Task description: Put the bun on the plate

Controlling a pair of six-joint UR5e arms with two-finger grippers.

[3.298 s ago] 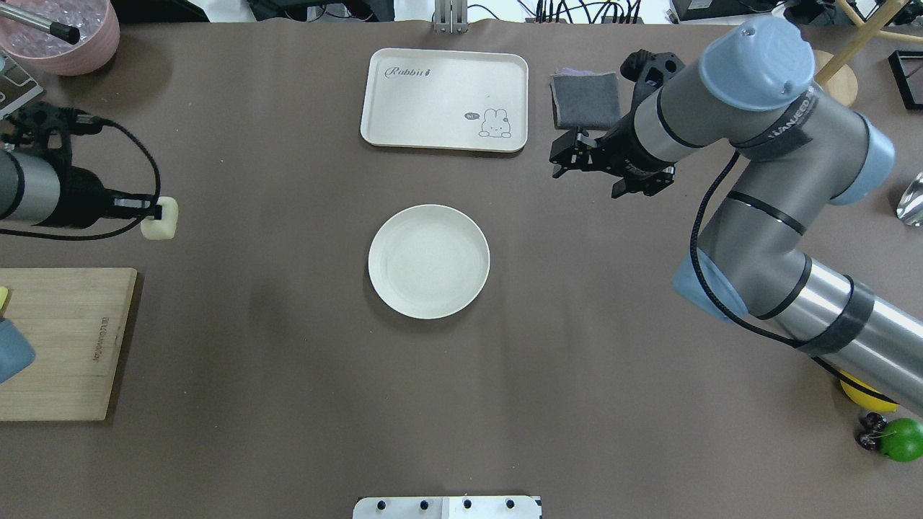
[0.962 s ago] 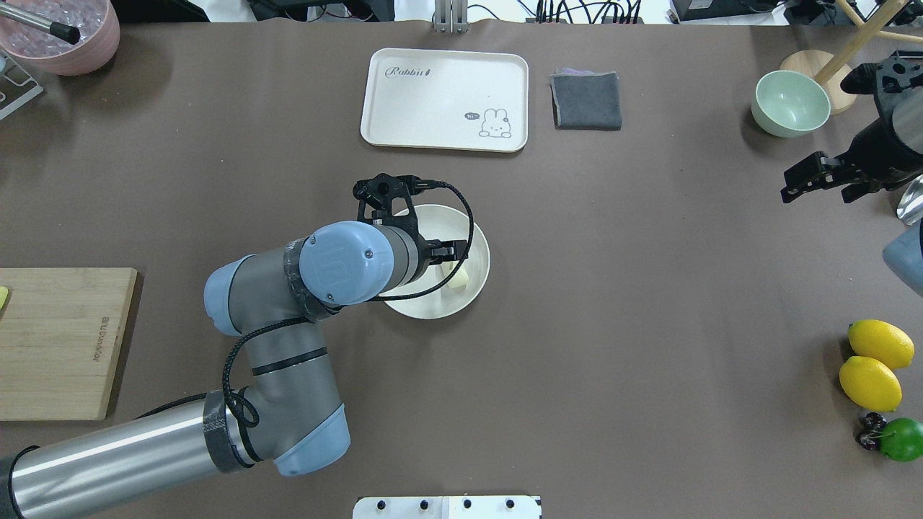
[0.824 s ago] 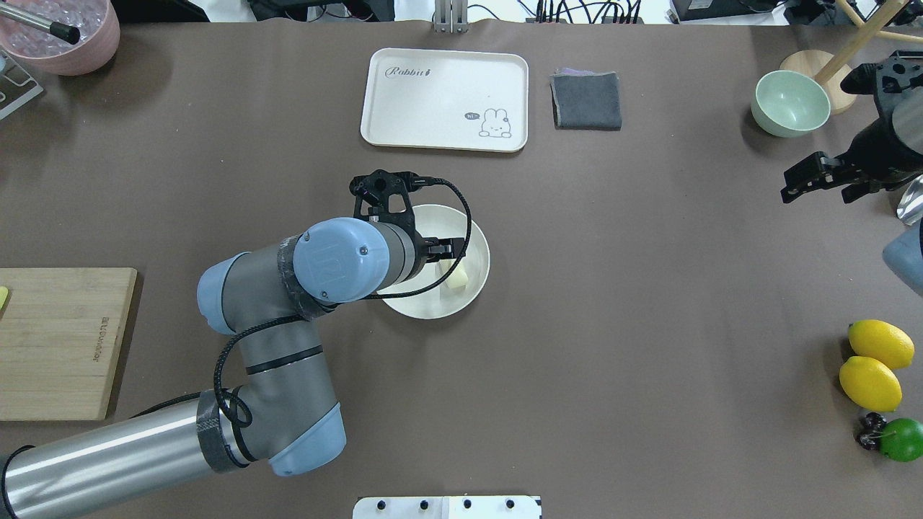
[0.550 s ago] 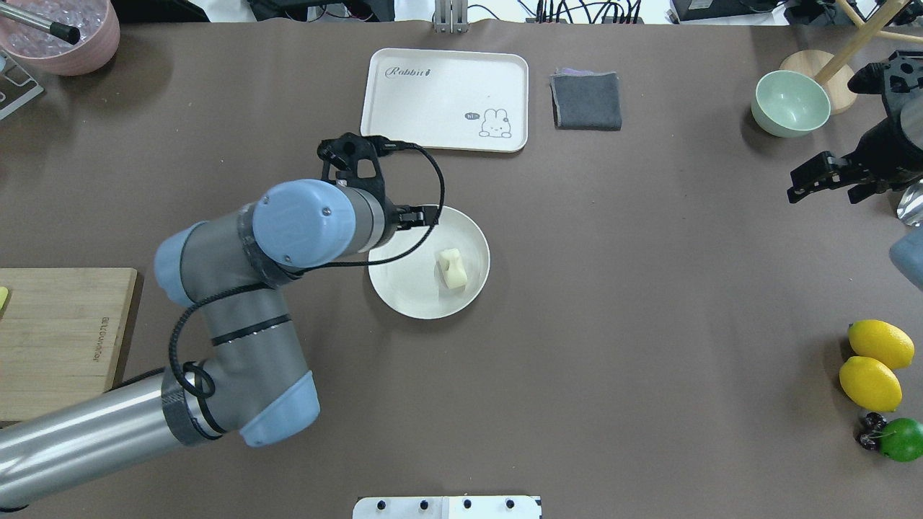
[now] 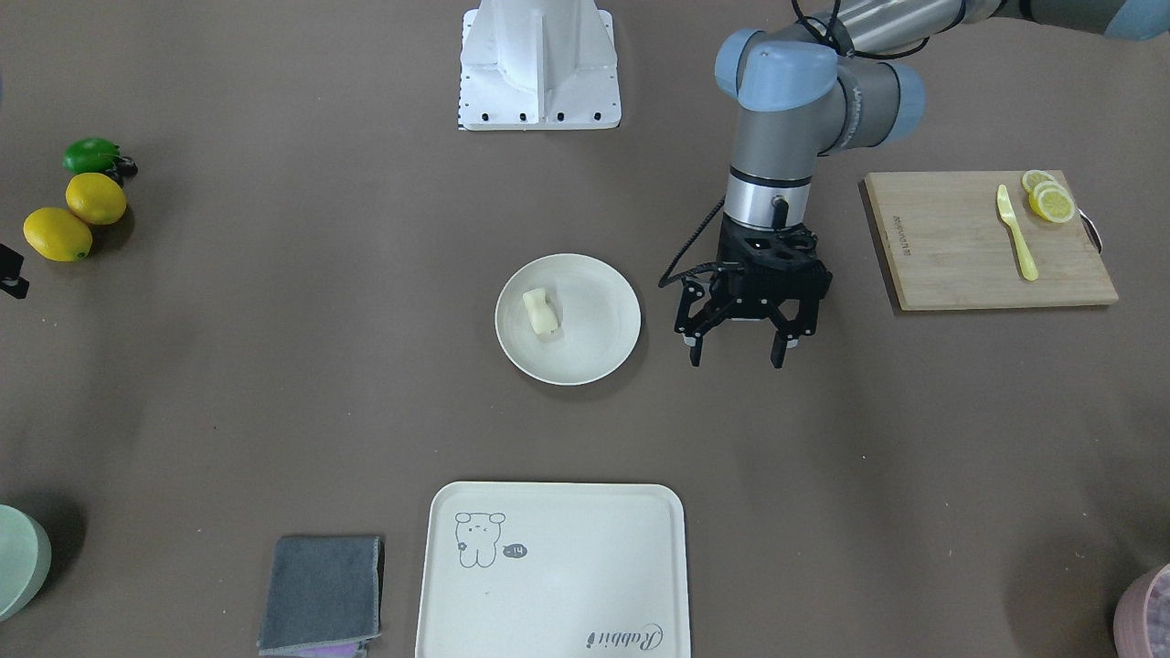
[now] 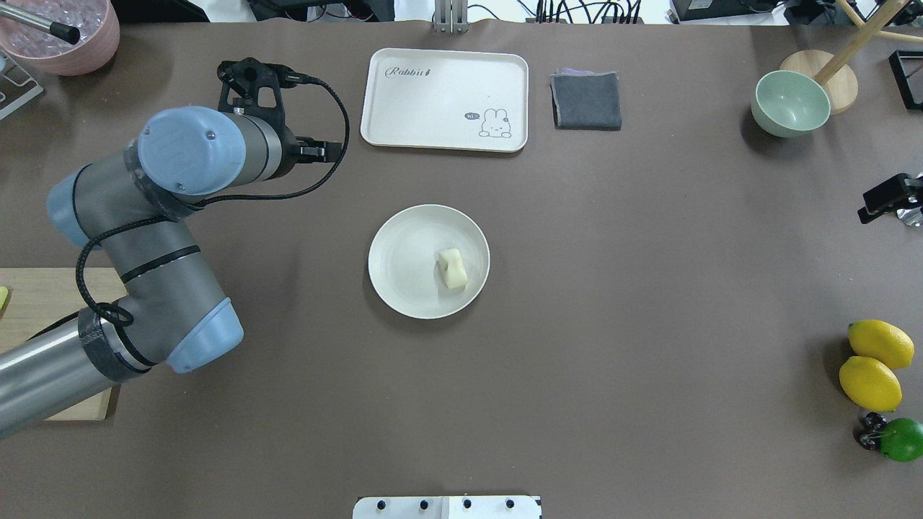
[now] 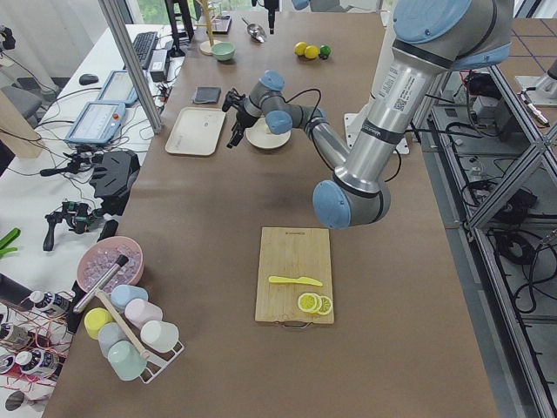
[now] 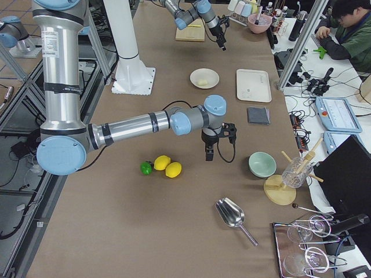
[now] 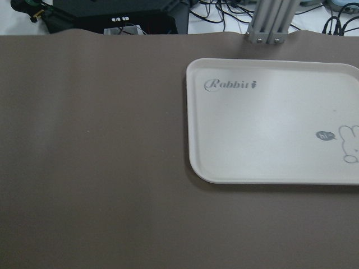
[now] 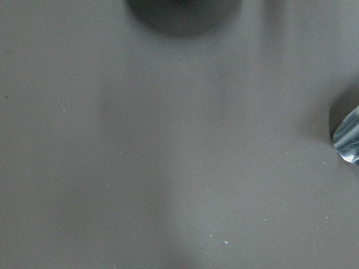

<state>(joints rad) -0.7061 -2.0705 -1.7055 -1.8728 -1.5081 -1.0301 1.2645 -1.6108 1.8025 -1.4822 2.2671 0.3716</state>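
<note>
1. The small cream-white, blocky bun (image 6: 452, 268) lies on the round off-white plate (image 6: 404, 285). In the overhead view it sits in the plate's right half, inside the rim, and nothing touches it.
2. The plate stands at mid-frame on the brown table (image 6: 613, 288).
3. In the front-facing view the left gripper (image 5: 737, 355) is just right of the plate and apart from it. It points down with its black fingers spread wide and nothing between them.
4. The right gripper (image 6: 885, 204) is cut off by the right edge of the overhead view. Its fingers are wide apart.
5. A cream rectangular tray with a rabbit drawing (image 6: 443, 94) lies at the overhead view's top centre. A folded grey cloth (image 6: 586, 101) lies just to its right.
6. At the right of the front-facing view, a wooden cutting board (image 5: 951, 247) carries yellow lemon slices (image 5: 1049, 199) and a pale yellow knife (image 5: 1016, 233).
</note>
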